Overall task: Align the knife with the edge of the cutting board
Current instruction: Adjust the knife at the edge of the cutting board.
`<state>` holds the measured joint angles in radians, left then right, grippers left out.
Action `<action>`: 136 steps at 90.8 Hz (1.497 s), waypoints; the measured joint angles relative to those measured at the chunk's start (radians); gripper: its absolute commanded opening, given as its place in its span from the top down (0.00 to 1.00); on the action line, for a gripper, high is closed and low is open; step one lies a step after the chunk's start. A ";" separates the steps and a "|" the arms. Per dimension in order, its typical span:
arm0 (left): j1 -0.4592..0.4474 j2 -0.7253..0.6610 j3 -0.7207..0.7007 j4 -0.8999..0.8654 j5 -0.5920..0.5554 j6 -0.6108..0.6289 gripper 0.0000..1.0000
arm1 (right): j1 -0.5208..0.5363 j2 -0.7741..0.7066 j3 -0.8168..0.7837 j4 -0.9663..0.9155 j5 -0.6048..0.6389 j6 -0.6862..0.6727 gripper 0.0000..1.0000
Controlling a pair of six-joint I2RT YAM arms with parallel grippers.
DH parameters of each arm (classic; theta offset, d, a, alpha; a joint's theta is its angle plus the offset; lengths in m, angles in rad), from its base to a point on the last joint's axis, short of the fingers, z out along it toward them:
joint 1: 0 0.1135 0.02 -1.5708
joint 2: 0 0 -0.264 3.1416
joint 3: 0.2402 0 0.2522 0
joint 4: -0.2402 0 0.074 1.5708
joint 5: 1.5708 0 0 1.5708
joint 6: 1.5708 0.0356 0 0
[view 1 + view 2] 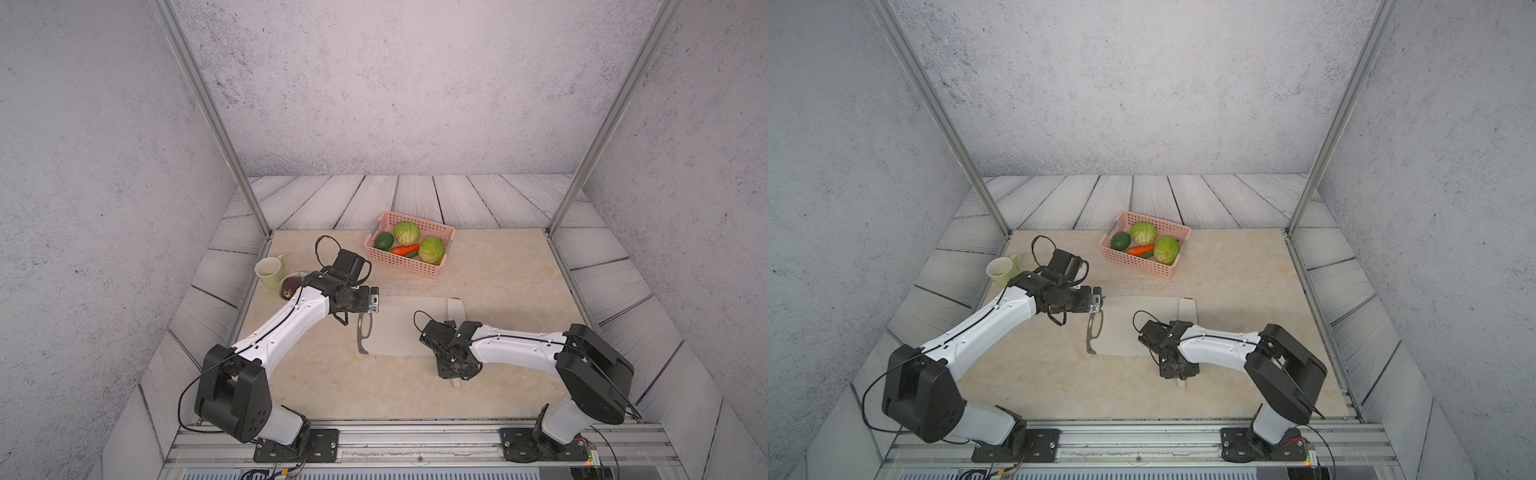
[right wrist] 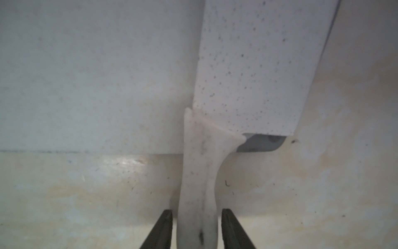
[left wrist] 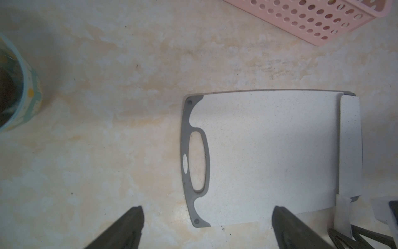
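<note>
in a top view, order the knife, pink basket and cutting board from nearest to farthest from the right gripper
From the right gripper, in a top view:
1. knife: its handle lies between the jaws.
2. cutting board: just ahead of the gripper, under the knife's blade.
3. pink basket: at the back, well past the cutting board.

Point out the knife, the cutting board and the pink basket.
knife (image 2: 254, 64), right wrist view, middle of the blade.
cutting board (image 3: 269, 151), left wrist view, bare pale face.
pink basket (image 1: 399, 262), a top view, near wall.
</note>
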<state>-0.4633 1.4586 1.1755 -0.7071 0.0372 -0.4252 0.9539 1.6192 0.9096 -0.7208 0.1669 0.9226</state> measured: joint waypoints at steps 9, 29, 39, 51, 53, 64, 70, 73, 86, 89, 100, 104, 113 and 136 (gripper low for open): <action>-0.001 0.000 0.000 0.000 0.000 0.000 0.02 | 0.000 0.000 0.000 0.000 -0.001 0.000 0.53; -0.004 0.000 0.000 0.000 0.000 0.000 0.02 | 0.000 -0.021 -0.012 0.010 -0.006 0.003 0.52; -0.004 0.000 0.000 0.000 0.000 0.000 0.02 | 0.000 -0.043 -0.029 0.018 -0.015 0.009 0.52; -0.004 0.000 0.000 0.000 0.000 0.000 0.02 | 0.000 -0.075 -0.054 0.024 -0.025 0.016 0.52; -0.004 0.000 0.000 0.000 0.000 0.000 0.02 | 0.000 -0.079 -0.057 0.024 -0.027 0.017 0.53; -0.004 0.000 0.000 0.000 0.000 0.000 0.02 | 0.004 -0.089 -0.076 0.032 -0.037 0.026 0.53; -0.004 0.000 0.000 0.000 0.000 0.000 0.02 | 0.008 -0.089 -0.082 0.037 -0.040 0.031 0.53; -0.004 0.000 0.000 0.000 0.000 0.000 0.02 | 0.011 -0.089 -0.085 0.039 -0.042 0.032 0.53; -0.004 0.000 0.000 0.000 0.000 0.000 0.02 | 0.020 -0.089 -0.091 0.044 -0.044 0.043 0.55; -0.005 0.000 0.000 0.000 0.000 0.000 0.02 | 0.021 -0.089 -0.092 0.045 -0.045 0.045 0.56; -0.005 0.000 0.000 0.000 0.000 0.000 0.02 | 0.022 -0.089 -0.093 0.045 -0.045 0.047 0.59; -0.005 0.000 0.000 0.000 0.000 0.000 0.02 | 0.023 -0.089 -0.093 0.045 -0.045 0.047 0.59; -0.005 0.000 0.000 0.000 0.000 0.000 0.02 | 0.023 -0.089 -0.092 0.045 -0.044 0.046 0.61; -0.005 0.000 0.000 0.000 0.000 0.000 0.02 | 0.023 -0.089 -0.086 0.043 -0.044 0.046 0.64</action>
<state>-0.4679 1.4586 1.1759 -0.7071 0.0376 -0.4252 0.9768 1.5299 0.8234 -0.6773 0.1230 0.9684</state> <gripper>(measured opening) 0.984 0.364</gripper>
